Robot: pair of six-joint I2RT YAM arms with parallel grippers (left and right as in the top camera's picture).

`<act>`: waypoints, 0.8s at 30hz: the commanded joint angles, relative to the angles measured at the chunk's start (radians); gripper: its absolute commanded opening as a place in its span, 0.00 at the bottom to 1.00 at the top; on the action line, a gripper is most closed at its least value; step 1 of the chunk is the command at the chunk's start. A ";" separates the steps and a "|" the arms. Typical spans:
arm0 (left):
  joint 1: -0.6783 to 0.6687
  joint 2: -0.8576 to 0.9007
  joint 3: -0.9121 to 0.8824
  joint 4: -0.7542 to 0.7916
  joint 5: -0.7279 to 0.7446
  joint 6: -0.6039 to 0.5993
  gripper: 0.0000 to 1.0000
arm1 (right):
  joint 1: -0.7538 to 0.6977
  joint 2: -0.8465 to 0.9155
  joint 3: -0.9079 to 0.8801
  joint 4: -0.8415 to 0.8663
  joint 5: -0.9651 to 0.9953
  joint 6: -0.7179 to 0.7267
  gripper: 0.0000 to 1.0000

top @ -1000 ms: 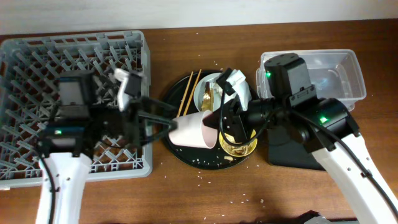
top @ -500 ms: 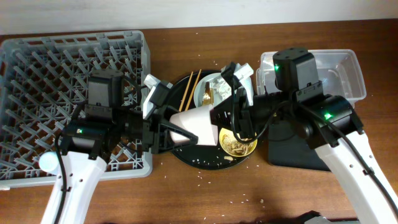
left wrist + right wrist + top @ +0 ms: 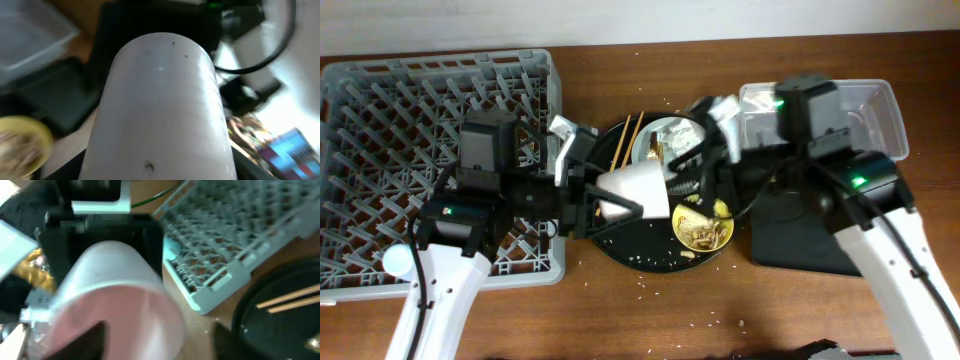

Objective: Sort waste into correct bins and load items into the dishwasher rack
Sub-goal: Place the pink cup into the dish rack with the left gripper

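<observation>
The pink cup lies on its side above the round black tray. My left gripper reaches in from the rack side and is shut on the cup's base end. In the left wrist view the cup fills the frame. My right gripper is open at the cup's mouth. In the right wrist view its dark fingers stand apart from the cup. On the tray lie the pale plate with gold foil, the chopsticks and the yellow bowl of scraps.
The grey dishwasher rack fills the left side, with a pale blue round thing at its near-left corner. The clear tub stands at the back right, the shallow black tray in front of it. Crumbs dot the wood.
My left gripper has moved in from the rack and shut on the pink cup. My right gripper has opened, let the cup go and begun to draw back to the right.
</observation>
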 commanded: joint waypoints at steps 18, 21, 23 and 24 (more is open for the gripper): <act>0.493 0.232 -0.108 -0.374 -1.323 -0.320 0.49 | -0.055 0.115 -0.004 -0.412 0.513 0.138 0.99; 0.494 0.304 -0.109 -0.378 -1.309 -0.320 0.49 | -0.055 0.115 -0.004 -0.412 0.513 0.138 0.98; 0.494 0.304 -0.109 -0.378 -1.309 -0.319 0.70 | -0.055 0.115 -0.004 -0.411 0.513 0.138 0.98; 0.494 0.304 -0.109 -0.378 -1.316 -0.319 0.99 | -0.055 0.115 -0.004 -0.411 0.513 0.138 0.98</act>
